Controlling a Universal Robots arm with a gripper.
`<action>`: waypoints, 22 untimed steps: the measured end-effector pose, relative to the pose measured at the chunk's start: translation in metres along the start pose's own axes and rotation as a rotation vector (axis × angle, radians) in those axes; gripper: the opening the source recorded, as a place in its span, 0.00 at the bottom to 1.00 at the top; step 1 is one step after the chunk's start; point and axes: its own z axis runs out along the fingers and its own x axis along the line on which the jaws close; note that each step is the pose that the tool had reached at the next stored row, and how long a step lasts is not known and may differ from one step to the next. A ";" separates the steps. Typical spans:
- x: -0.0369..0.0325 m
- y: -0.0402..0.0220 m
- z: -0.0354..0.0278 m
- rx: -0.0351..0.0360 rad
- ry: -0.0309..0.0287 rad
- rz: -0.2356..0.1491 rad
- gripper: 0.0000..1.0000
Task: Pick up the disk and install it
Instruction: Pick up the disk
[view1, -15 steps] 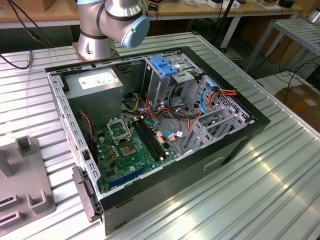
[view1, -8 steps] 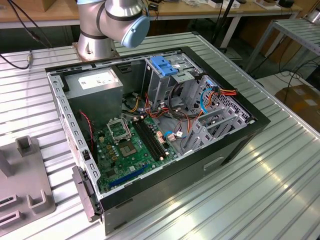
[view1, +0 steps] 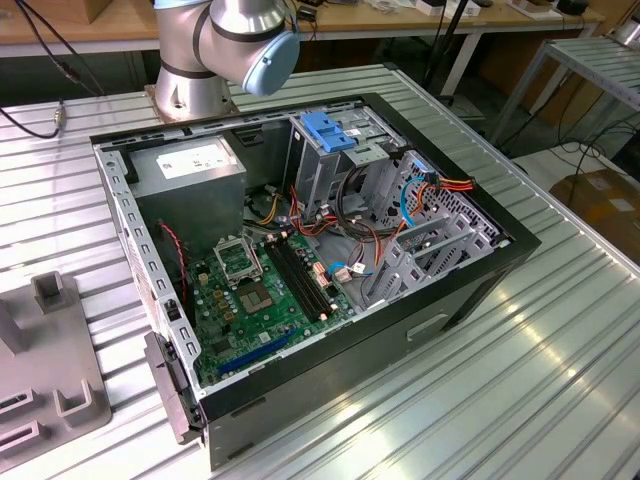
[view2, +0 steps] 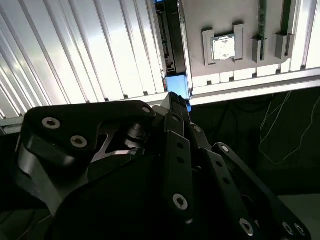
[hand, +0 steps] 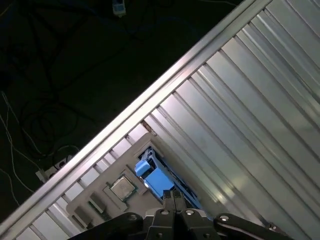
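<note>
A ribbed silver aluminium tabletop (view1: 520, 380) carries an open black desktop computer case (view1: 400, 340), its green motherboard and metal drive bays exposed. The base of the grey robot arm with pale blue joint caps (view1: 230, 40) stands behind the case in the exterior view. In both wrist views a flat grey fixture plate (view2: 210, 15) (hand: 100, 200) lies on the tabletop close to its edge. The disk, a dark-grey rectangular metal drive with a bright blue plastic bracket (view2: 169, 37) (hand: 156, 179), sits along one side of that plate, well apart from the case. The black gripper (view2: 175, 98) (hand: 174, 194) hangs directly over the blue end of the disk. Its fingers (hand: 167, 201) are drawn together with no gap showing between them, and the blue bracket shows just beyond their tips; whether they touch it cannot be told. A small square silver processor chip (view2: 223, 48) (hand: 122, 187) rests in a recess of the plate near the disk.
</note>
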 end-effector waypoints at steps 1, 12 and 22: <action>0.0000 0.0000 0.0000 -0.0007 -0.0001 -0.023 0.10; 0.0000 0.0000 0.0007 -0.0059 -0.0002 -0.212 0.10; 0.0001 0.0000 0.0025 -0.0125 -0.0004 -0.452 0.11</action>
